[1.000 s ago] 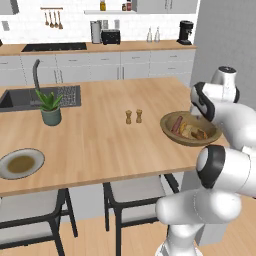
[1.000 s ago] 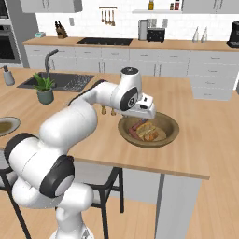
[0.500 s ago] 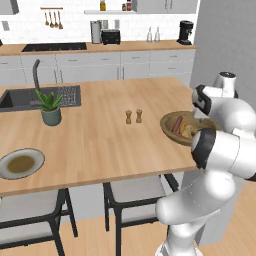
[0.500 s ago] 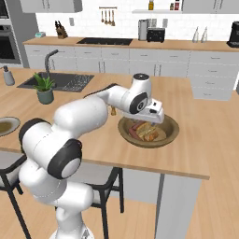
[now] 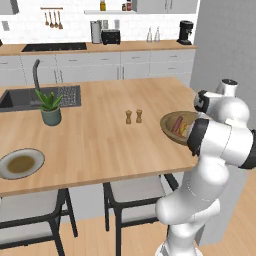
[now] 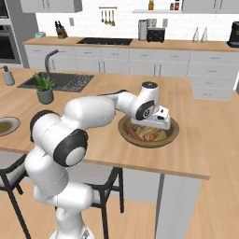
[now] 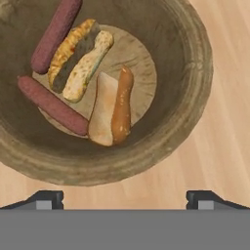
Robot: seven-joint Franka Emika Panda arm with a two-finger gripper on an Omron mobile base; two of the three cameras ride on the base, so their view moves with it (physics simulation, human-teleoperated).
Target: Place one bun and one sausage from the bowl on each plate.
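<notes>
The island counter (image 5: 100, 135) is seen w/ the bowl (image 7: 195, 73) near its right edge, buns (image 7: 112, 107) & sausages (image 7: 51, 105) held inside, the gripper (image 7: 125, 197) poised above (jaws wide apart, nothing grasped).

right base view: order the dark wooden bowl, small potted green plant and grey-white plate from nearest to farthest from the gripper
1. Dark wooden bowl, directly under the gripper.
2. Small potted green plant, far left near the sink.
3. Grey-white plate, at the left edge.
</notes>
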